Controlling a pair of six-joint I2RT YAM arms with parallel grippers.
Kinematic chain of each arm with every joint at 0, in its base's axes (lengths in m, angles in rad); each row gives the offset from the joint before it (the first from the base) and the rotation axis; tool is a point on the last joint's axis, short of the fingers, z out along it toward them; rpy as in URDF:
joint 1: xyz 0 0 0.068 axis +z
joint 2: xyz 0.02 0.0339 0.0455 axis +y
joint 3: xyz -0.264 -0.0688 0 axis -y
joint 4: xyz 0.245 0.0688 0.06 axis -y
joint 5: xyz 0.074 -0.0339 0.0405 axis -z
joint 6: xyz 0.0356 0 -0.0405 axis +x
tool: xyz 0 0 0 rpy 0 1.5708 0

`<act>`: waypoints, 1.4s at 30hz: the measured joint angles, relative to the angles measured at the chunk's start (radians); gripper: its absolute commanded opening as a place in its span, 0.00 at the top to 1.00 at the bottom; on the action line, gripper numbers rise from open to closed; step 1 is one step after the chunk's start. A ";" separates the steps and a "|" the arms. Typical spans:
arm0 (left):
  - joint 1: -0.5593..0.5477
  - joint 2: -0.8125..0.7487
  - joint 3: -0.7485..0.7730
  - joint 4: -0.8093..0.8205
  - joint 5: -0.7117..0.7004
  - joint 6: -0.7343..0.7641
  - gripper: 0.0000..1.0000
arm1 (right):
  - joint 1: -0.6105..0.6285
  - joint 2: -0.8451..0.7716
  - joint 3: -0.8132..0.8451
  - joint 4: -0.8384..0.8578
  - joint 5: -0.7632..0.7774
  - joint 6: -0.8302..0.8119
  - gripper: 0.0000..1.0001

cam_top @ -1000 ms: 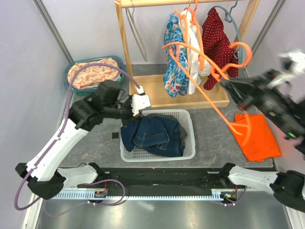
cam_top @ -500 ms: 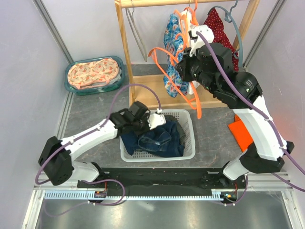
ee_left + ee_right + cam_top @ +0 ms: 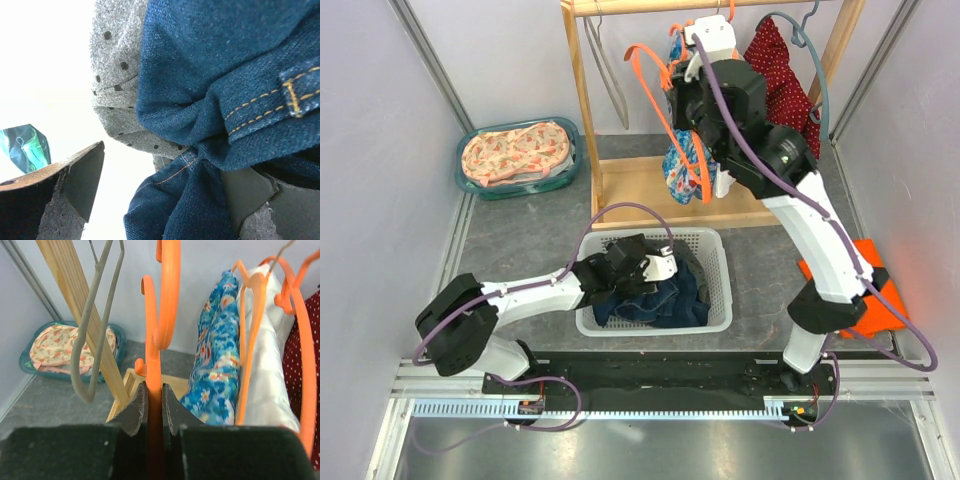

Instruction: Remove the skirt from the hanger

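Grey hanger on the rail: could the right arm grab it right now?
Probably not: the right arm's fingers are clamped on the orange hanger. The grey hanger hangs close beside it, with nothing visible between them.

We see the denim skirt (image 3: 660,298) off its hanger: a dark blue heap with orange stitching, crumpled in the white basket (image 3: 718,290). The orange hanger (image 3: 153,340) is bare and upright, with its shaft pinched between the jaws of the right gripper (image 3: 153,386), up beside the wooden rack (image 3: 582,100).
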 measured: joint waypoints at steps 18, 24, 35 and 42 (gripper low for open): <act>0.000 -0.272 0.399 -0.533 0.245 -0.122 0.00 | -0.105 0.180 0.032 0.315 -0.045 -0.180 1.00; 0.000 -0.276 0.542 -0.651 0.338 -0.138 0.00 | -0.144 0.219 0.047 0.391 -0.094 -0.181 1.00; 0.000 -0.289 0.662 -0.779 0.409 -0.143 0.00 | -0.182 0.304 0.081 0.494 -0.175 -0.152 1.00; 0.000 -0.298 0.711 -0.818 0.435 -0.150 0.00 | -0.185 0.349 0.084 0.549 -0.207 -0.111 1.00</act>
